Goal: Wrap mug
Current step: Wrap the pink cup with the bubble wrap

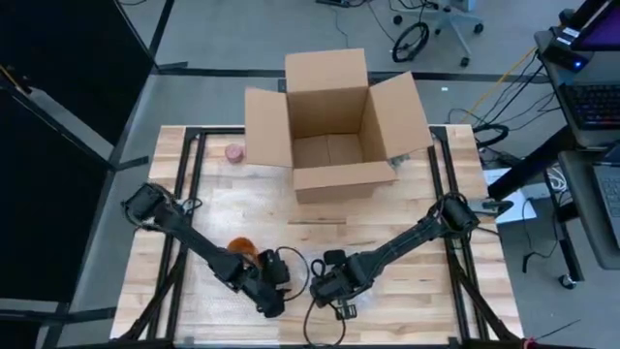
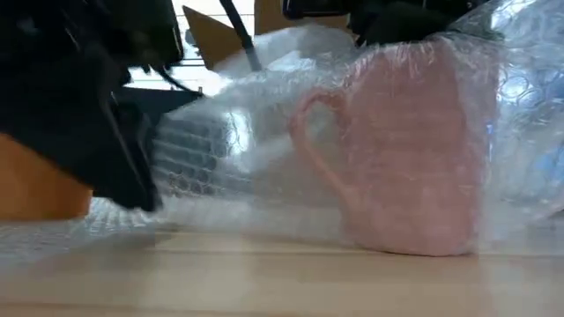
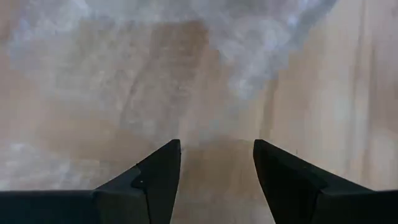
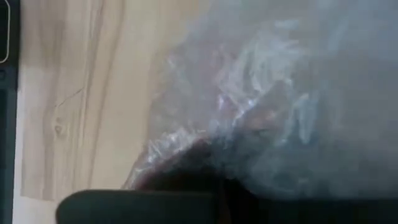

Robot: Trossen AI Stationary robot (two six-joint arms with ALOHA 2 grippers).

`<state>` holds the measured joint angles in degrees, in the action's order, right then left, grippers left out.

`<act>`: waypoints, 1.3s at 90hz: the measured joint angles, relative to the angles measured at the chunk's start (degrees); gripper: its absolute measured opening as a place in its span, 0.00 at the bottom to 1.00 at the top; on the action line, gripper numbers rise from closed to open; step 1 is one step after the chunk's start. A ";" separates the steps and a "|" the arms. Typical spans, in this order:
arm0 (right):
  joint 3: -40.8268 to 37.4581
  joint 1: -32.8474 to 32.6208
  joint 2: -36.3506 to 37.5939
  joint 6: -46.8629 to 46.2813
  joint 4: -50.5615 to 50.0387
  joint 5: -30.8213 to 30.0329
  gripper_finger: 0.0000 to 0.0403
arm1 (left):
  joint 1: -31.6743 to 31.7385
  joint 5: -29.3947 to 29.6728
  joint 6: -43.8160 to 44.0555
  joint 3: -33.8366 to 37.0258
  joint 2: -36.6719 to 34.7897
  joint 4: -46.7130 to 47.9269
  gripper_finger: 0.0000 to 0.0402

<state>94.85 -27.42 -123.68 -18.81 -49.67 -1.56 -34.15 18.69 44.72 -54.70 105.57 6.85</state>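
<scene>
The pink mug stands upright on the wooden table near its front edge, with its handle toward the left arm's side, and the bubble wrap lies loosely over and around it. The left gripper is low over the table just beside the wrap, and its two fingers are spread apart with nothing between them. The right gripper hangs over the mug and presses into the wrap; whether its fingers are closed cannot be told. An open cardboard box stands at the far side of the table, and an orange object lies near the left arm.
</scene>
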 joint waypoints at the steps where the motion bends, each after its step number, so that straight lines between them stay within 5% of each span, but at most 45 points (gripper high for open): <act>1: 0.00 0.00 0.00 0.00 0.00 0.00 0.00 | 0.19 -0.13 -0.03 -0.04 0.37 -0.32 0.48; 26: -0.02 -0.05 0.00 0.20 0.02 0.02 0.00 | 4.15 0.26 -7.64 -0.35 2.12 -8.24 0.44; 51: -0.02 -0.17 0.00 0.46 0.04 0.04 0.00 | 5.05 0.66 -16.45 -4.12 1.13 -8.46 0.03; 117: -0.11 -0.55 -0.02 1.77 1.46 -0.42 0.00 | 5.43 2.37 -30.14 -10.33 -2.24 -10.33 0.03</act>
<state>94.74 -27.97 -123.70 -17.04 -48.21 -1.98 -28.73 21.06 14.58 -65.04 103.33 -3.48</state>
